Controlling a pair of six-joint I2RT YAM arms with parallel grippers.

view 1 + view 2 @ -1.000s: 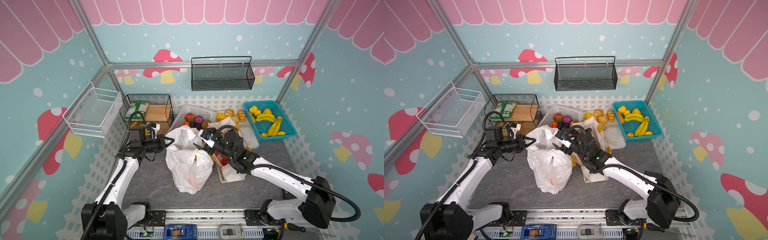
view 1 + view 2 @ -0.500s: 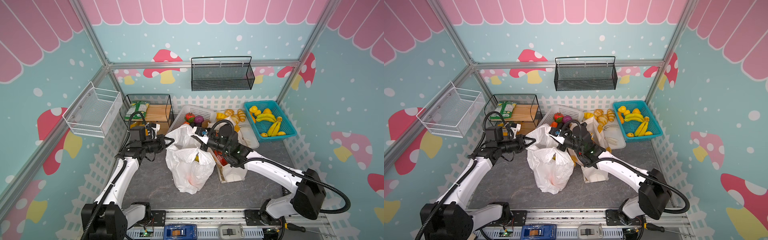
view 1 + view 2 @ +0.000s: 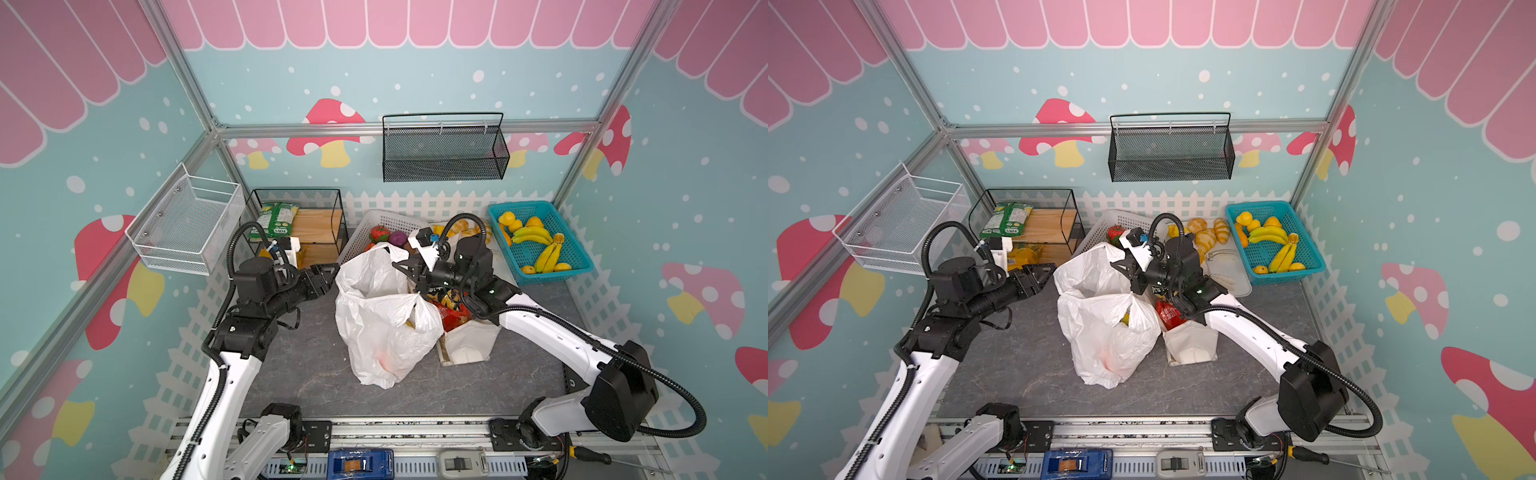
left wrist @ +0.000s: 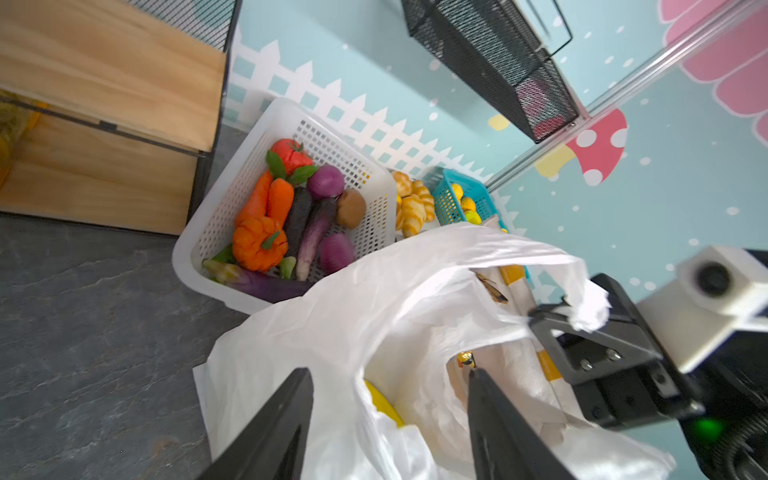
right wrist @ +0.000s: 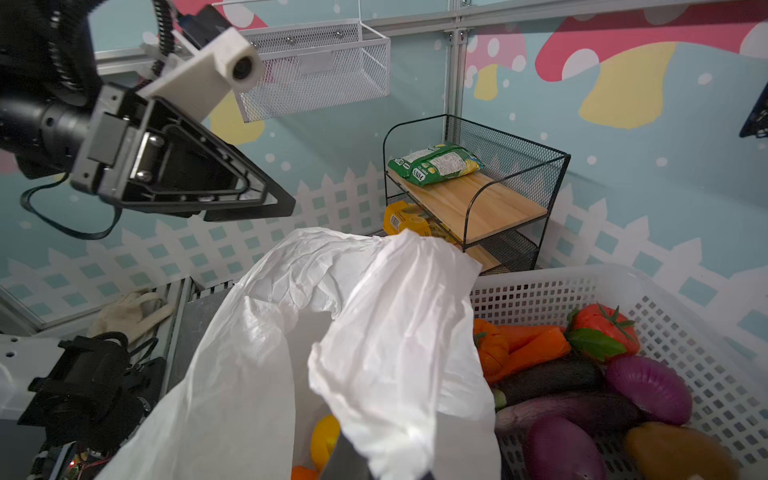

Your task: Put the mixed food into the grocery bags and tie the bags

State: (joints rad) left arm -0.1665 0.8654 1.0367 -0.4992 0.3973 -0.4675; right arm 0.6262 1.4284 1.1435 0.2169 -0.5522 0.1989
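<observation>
Right gripper pinched shut on rear handle loop of white plastic carrier bag, mid-table beside canvas tote; left gripper jaws wide, holding nothing, just left of the bag mouth; loop runs across between both grippers, left arm nearer its free end.

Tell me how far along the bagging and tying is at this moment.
Done: a yellow fruit sits in the white plastic bag, and the red crisp packet stands in the canvas tote. In hand: the right gripper has its jaws shut on one bag handle; the left gripper has its jaws open at the bag's mouth, gripping nothing. Left: no knot is visible on either bag.
</observation>
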